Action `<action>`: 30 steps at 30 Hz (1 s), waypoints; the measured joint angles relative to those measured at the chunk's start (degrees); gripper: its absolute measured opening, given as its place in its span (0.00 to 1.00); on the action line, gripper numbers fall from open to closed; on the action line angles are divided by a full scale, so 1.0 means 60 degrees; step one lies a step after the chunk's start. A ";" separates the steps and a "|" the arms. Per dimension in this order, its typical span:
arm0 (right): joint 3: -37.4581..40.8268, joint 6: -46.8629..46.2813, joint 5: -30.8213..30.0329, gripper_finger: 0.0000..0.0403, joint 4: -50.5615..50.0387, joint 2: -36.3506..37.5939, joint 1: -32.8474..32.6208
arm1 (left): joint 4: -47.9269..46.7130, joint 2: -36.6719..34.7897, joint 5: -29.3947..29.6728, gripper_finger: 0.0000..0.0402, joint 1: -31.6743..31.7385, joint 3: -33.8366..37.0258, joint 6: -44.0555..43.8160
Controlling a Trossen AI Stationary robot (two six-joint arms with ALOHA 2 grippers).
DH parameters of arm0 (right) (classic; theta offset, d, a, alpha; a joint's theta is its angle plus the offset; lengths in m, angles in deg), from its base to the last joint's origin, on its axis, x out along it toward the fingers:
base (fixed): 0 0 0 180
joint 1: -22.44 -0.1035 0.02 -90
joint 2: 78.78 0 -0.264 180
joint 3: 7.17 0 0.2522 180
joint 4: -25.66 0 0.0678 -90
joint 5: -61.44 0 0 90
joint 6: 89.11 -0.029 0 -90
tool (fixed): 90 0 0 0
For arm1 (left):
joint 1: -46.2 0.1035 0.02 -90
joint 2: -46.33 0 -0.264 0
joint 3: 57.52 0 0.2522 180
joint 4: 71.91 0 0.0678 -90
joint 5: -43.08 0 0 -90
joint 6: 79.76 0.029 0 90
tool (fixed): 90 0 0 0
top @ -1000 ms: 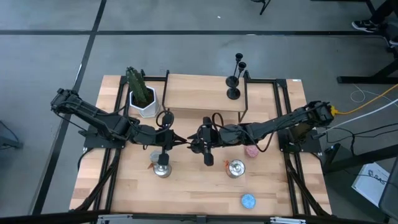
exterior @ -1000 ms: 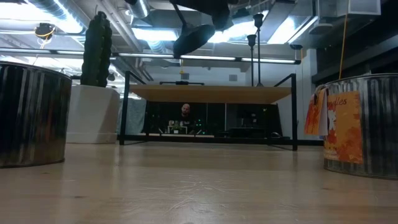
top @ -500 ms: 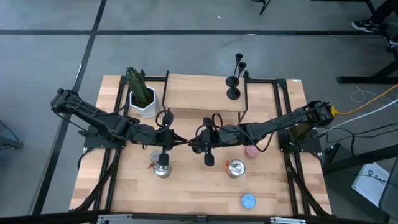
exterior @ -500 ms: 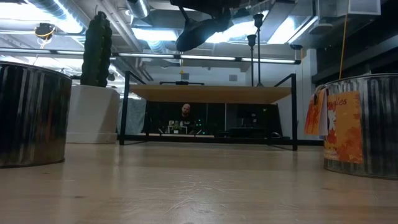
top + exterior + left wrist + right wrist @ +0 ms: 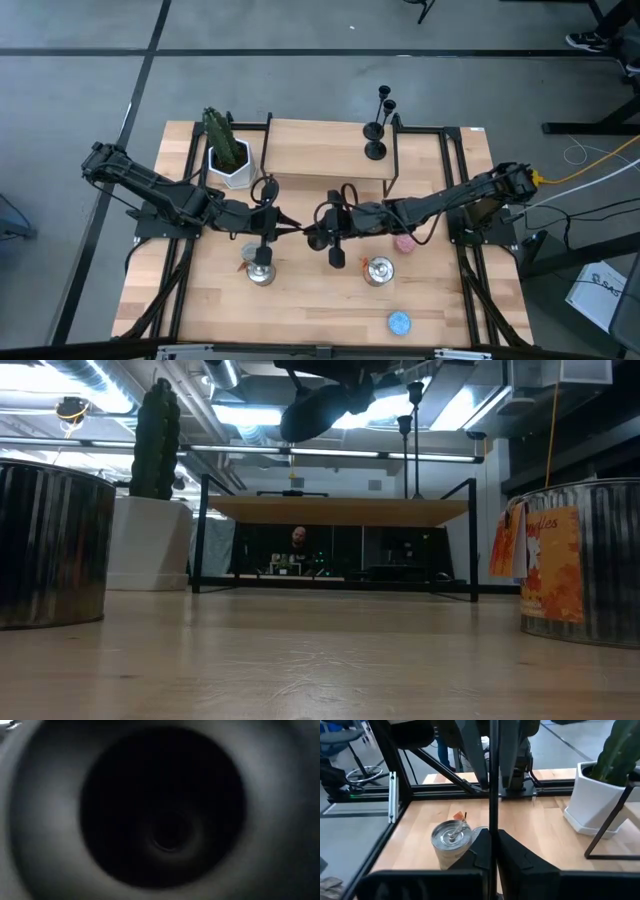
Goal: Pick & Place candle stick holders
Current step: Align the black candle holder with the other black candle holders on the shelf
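R end effector sits at ctr of the high view, above the counter. It's closed tight on the thin stem of 1 candle stick holder. In the R wrist view that stem runs as a straight black line up the middle of the frame, pinched btwn the 2 dark fingers.

In the low view the held holder's round dark end hangs at top ctr, tilted, well clear of the counter surface.

L end effector is just left of ctr in the high view, tip-to-tip w/ the R one and right by the same holder. Its fingers are slightly open, and it has no grip on anything. L wrist view is filled by a blurred dark round shape, too close to ID.

The other candle stick holders stand upright on the raised wooden shelf, upper ctr-right of the high view, near its R edge.

Also on the counter:
- 2 silver tins, 1 lower left of ctr, 1 lower right of ctr
- cactus in white pot, upper left
- small pink item, right of ctr
- blue round item, bottom right of ctr
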 joint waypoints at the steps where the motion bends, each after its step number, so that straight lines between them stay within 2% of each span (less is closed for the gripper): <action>1: 0.0000 -0.0058 0.0004 0.04 -0.0003 0.0022 -0.0017 | 0.0000 -0.0002 0.0003 0.13 0.0000 0.0000 0.0003; 5: 0.0004 -0.0289 0.0048 0.04 -0.0307 0.0359 -0.0195 | -0.0061 -0.0002 0.0002 0.21 -0.0053 0.0000 0.0137; 12: 0.0000 -0.0749 -0.0452 0.04 -0.1755 0.1827 -0.0584 | -0.0613 -0.0335 -0.0005 0.34 -0.0490 0.0000 0.0406; 20: 0.0007 -0.0629 -0.0683 0.04 -0.2982 0.3455 -0.1589 | -0.1410 -0.0484 0.0073 0.37 -0.0615 0.0028 0.0836; 24: 0.0000 -0.0599 -0.2261 0.04 -0.3732 0.4305 -0.2468 | -0.0851 -0.0857 0.0090 0.35 -0.0334 0.0679 0.1058; 27: 0.0000 -0.0693 -0.3446 0.04 -0.4363 0.4681 -0.3123 | 0.0321 -0.1453 0.0077 0.34 -0.0027 0.1758 0.1247; 30: 0.0000 -0.1145 -0.4146 0.04 -0.5031 0.4858 -0.3604 | 0.1726 -0.2282 -0.0153 0.33 0.0255 0.2969 0.1473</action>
